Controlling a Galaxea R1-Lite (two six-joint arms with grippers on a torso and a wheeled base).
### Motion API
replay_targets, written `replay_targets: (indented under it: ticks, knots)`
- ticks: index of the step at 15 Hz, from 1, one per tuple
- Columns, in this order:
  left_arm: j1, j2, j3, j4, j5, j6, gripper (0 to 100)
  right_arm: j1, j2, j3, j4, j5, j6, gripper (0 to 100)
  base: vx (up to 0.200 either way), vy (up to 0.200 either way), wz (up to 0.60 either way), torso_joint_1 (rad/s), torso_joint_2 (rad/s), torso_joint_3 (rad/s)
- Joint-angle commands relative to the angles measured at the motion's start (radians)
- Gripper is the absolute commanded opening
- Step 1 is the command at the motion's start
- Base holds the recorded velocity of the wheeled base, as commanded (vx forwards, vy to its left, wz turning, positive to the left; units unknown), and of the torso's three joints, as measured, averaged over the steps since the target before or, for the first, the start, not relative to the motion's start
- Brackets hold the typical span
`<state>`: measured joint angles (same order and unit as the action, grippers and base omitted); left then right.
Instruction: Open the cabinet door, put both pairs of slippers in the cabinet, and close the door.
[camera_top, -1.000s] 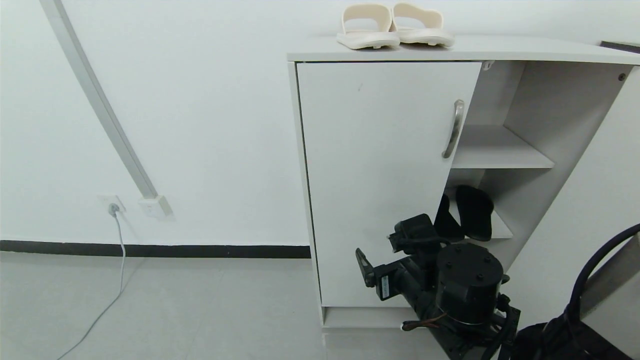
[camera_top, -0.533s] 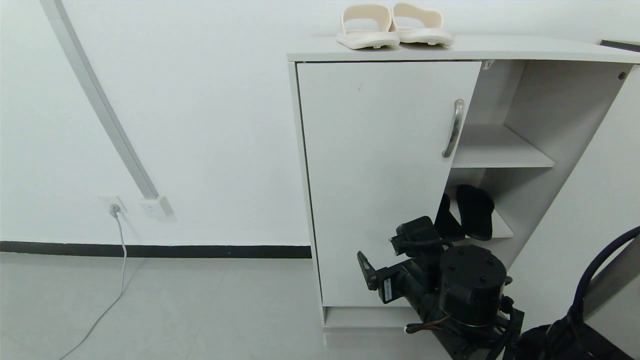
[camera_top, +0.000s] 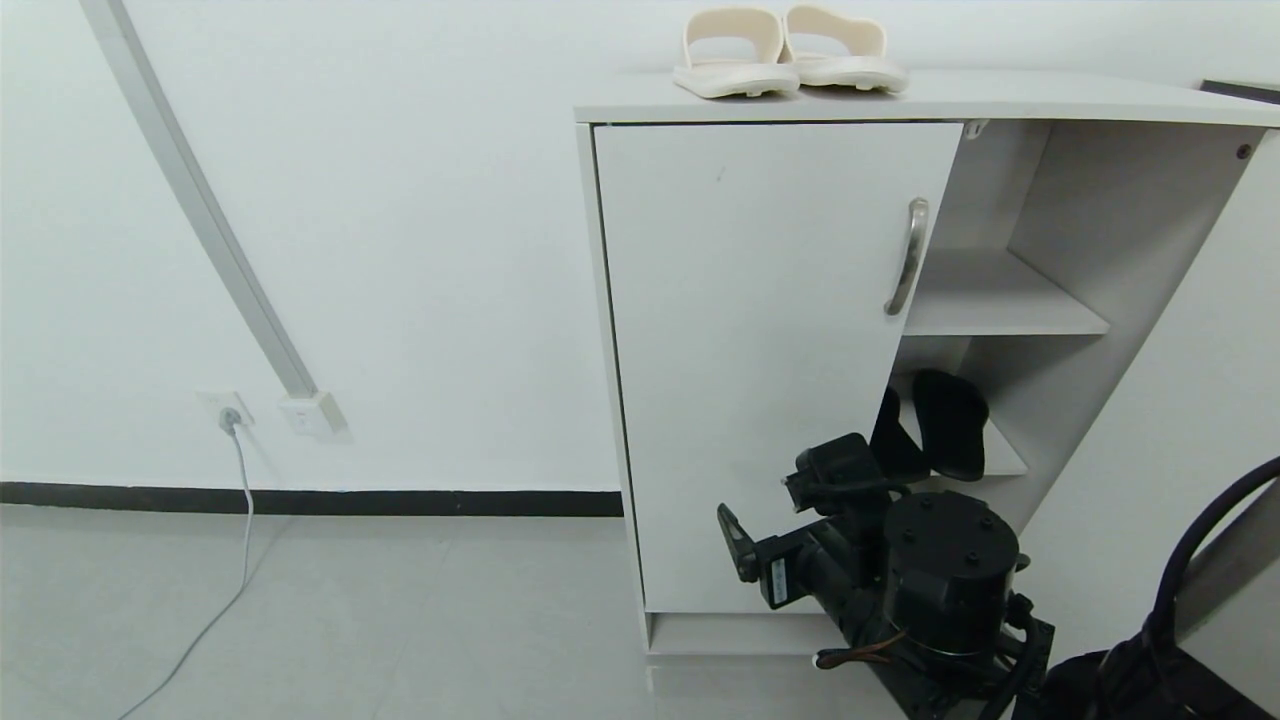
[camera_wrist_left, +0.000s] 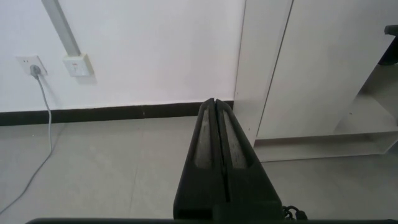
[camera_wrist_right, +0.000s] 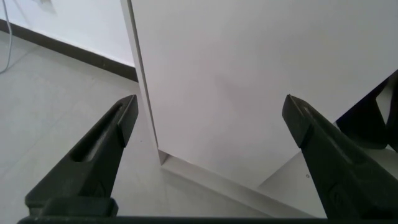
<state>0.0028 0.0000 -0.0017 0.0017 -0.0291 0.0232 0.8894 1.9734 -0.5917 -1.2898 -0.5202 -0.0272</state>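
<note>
Head view: cream slippers (camera_top: 790, 55) side by side on top of the cabinet (camera_top: 1000, 95), near its front edge. Probably light, soft foam with some spring, so no need for a hard squeeze. Best taken across the strap, or pinched over the sole's side edge. Right-hand compartment open, with black slippers (camera_top: 945, 425) stood on end on the lower shelf (camera_top: 1005, 460), leaning toward the back. Left door (camera_top: 760, 350) shut, handle (camera_top: 908, 255) upright. Right arm (camera_top: 940, 570) low in front of that door.

Left wrist view: left hand (camera_wrist_left: 214, 109) pressed together on nothing, above the floor (camera_wrist_left: 93, 168), well apart from the cabinet.

Right wrist view: right hand (camera_wrist_right: 210, 106) spread wide, holding nothing, near the foot of the left door, black slippers just past the door's edge.
</note>
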Motion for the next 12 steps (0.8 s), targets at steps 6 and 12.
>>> replay_targets:
  ticks: [6, 12]
  knots:
    - [0.0, 0.0, 0.0, 0.0, 0.0, 0.0, 0, -0.001, 0.002, 0.001, 0.0, 0.0, 0.0, 100, 0.0, 0.0, 0.0, 0.0, 0.0, 0.0]
    - [0.0, 0.0, 0.0, 0.0, 0.0, 0.0, 0, -0.001, 0.004, 0.001, 0.0, 0.0, 0.0, 100, 0.0, 0.0, 0.0, 0.028, -0.33, -0.328]
